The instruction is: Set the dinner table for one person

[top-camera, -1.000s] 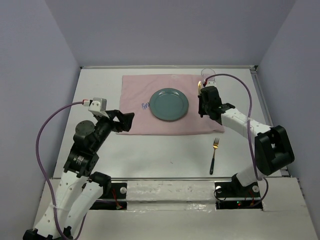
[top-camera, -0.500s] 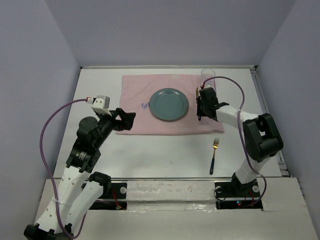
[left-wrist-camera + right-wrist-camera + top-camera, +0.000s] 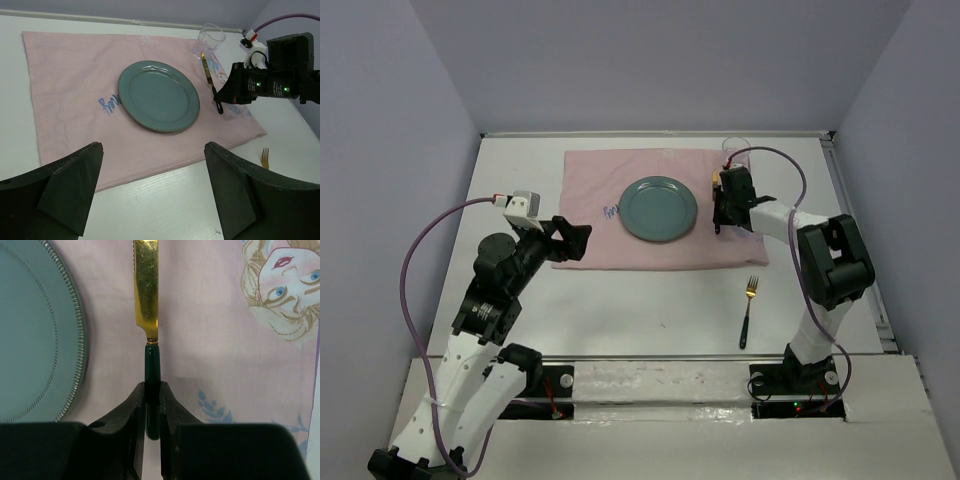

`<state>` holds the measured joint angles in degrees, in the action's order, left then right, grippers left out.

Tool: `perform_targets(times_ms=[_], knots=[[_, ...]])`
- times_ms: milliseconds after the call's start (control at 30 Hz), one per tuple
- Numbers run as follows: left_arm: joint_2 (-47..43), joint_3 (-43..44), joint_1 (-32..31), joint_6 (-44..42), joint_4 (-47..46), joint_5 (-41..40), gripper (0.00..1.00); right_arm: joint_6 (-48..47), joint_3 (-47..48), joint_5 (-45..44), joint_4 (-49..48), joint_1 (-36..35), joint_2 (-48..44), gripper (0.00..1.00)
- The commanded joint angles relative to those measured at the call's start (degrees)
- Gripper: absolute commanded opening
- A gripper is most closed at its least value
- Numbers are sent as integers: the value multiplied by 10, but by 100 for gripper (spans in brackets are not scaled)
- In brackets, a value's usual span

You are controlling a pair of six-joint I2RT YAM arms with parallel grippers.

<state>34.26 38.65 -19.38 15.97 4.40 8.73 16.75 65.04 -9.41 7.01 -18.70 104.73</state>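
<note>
On the white dinner table (image 3: 620,310) lies a pink placemat (image 3: 595,180) with a teal plate (image 3: 659,208) on it. My right gripper (image 3: 722,208) is shut on the dark green handle of a gold-bladed knife (image 3: 145,295). It holds the knife just right of the plate, blade pointing to the far side. I cannot tell whether the knife touches the cloth. The knife also shows in the left wrist view (image 3: 207,72). My left gripper (image 3: 575,243) is open and empty, over the table at the placemat's near left corner.
A clear glass (image 3: 736,152) stands at the placemat's far right corner, just beyond the knife tip. A gold fork with a dark handle (image 3: 748,310) lies on the bare table near the right arm's base. Walls close in the table on three sides.
The right arm has folded in, its elbow swinging toward the far side, while its gripper stays shut on the knife beside the plate. The left gripper shifted slightly and then held still.
</note>
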Motion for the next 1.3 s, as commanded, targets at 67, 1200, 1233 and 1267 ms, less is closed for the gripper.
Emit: perform_targets(times_ms=[67,1200,1233,1267], knots=[[1,18,3,-5,-26,9,93,5,40,4,-4,6,28,1],[-49,19,-49,-8,-24,4,93,254,-250,43,359,6,-439,52],[-54,20,-51,-8,-24,3,93,260,-254,51,369,6,-445,52],[-58,20,-52,-8,-23,2,93,264,-257,56,381,6,-443,52]])
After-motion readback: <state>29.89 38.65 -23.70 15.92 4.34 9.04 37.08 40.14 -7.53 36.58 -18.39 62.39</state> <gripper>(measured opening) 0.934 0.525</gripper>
